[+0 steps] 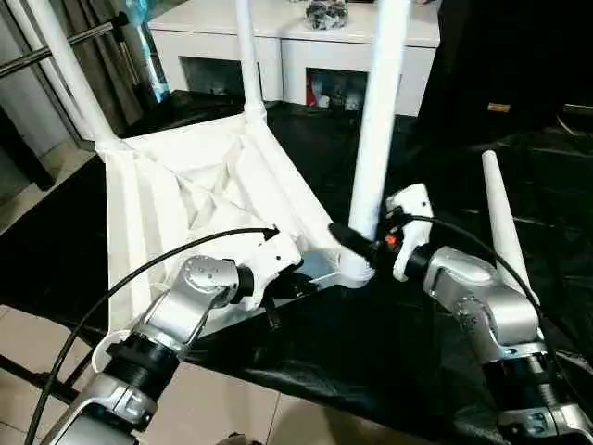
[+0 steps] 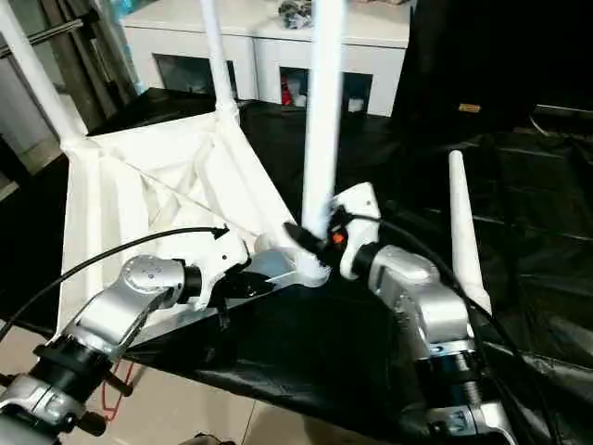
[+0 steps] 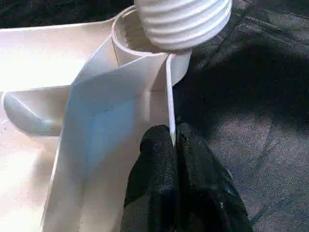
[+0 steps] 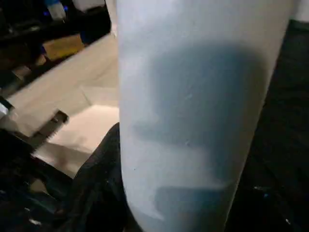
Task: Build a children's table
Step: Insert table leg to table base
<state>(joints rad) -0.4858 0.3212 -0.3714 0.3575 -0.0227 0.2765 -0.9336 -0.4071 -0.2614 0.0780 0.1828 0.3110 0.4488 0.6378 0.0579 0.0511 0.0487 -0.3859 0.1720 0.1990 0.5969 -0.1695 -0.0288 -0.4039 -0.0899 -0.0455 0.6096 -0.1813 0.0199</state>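
Tabletop (image 1: 185,199) is lying upside down on the black sheet (image 1: 371,352), ribbed underside facing up. Two legs are already standing in the far corner sockets: far-left leg (image 1: 69,79) and far-right leg (image 1: 248,56). Right gripper (image 1: 357,239) is gripping the third leg (image 1: 378,120) low down, fingers closed around it, holding it upright over the near-right corner socket (image 1: 347,269). In the left wrist view the leg's threaded end (image 3: 182,19) is sitting just above the socket mouth, not yet screwed in as far as I can judge. Left gripper (image 3: 174,179) is pinching the tabletop's thin edge wall just beside that socket, fingers shut on it, bracing the piece. Fourth leg (image 1: 505,222) is lying loose on the sheet to the right, near the right forearm, apart from the tabletop.

Step in hand: seating leg three in the near-right socket. Next move likely needs the thread lowered straight into the socket and turned, with the left gripper steadying the top. Near-left socket is partly hidden behind the left arm.
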